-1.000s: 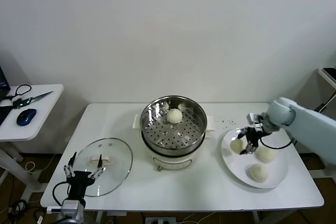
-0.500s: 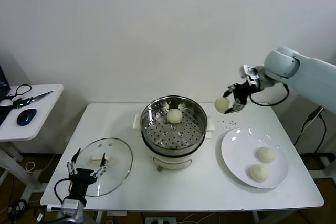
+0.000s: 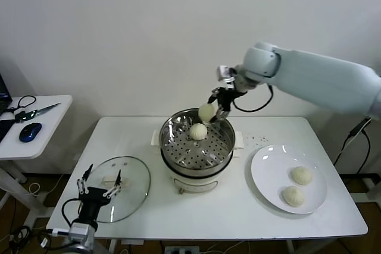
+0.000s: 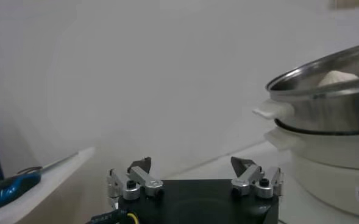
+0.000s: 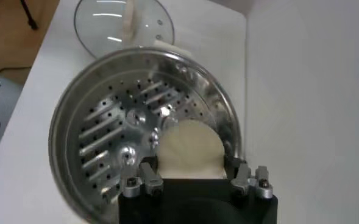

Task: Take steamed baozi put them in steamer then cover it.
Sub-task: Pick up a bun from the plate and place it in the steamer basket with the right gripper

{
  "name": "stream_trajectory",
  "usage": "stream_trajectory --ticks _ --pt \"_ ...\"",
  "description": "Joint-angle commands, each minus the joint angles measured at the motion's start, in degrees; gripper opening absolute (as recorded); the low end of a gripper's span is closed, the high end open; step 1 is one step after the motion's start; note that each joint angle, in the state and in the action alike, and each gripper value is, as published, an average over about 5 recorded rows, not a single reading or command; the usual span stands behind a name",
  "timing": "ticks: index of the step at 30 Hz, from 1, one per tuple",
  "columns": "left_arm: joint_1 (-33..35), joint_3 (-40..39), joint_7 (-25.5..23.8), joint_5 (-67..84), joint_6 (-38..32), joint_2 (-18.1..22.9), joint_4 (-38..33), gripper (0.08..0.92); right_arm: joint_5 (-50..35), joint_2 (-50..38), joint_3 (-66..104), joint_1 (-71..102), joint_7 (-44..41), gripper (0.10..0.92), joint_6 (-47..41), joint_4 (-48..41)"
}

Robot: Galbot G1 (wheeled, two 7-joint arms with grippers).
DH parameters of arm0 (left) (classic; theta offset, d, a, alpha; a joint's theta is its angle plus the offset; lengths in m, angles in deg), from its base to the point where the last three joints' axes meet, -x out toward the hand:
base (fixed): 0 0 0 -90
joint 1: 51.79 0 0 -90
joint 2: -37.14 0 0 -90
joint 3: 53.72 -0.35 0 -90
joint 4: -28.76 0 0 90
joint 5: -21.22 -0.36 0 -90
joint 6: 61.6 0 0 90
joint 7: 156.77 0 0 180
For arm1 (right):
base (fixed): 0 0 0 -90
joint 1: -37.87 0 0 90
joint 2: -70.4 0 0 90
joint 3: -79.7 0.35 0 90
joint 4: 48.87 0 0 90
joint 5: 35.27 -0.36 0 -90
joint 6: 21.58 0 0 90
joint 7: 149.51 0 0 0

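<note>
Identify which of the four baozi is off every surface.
The baozi gripped in the right gripper, above the steamer rim; one lies inside it, two on the plate.

No legible text, label or number on anything.

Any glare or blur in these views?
Head view: sharp, with faint reflections on the round transparent glass lid. Left wrist view: soft and hazy. Right wrist view: bright highlights on the shiny perforated steel steamer basket; the near cream-white bun looks blurred.
</note>
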Motion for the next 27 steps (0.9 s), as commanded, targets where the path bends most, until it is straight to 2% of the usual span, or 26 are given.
stream_trajectory --ticks 1,13,22,27 --pt "-0.37 0.1 -0.03 -0.05 0.26 0.0 0.15 0.823 -0.71 8.37 -3.0 4.38 4.85 0.702 -3.25 0.02" --pt "-0.38 0.88 -0.02 0.45 0.24 -0.3 1.05 0.823 0.92 13.72 -3.01 9.84 5.66 0.696 -4.1 -4.48" --pt "-0.29 1.18 -0.01 0.56 0.18 -0.3 1.21 0.823 1.6 12.73 -3.18 9.86 5.41 0.699 -4.29 -4.9" --pt "-0.3 1.2 0.02 0.55 0.12 -0.31 1.41 0.823 1.54 11.83 -2.33 9.74 4.93 0.766 -4.7 -4.62"
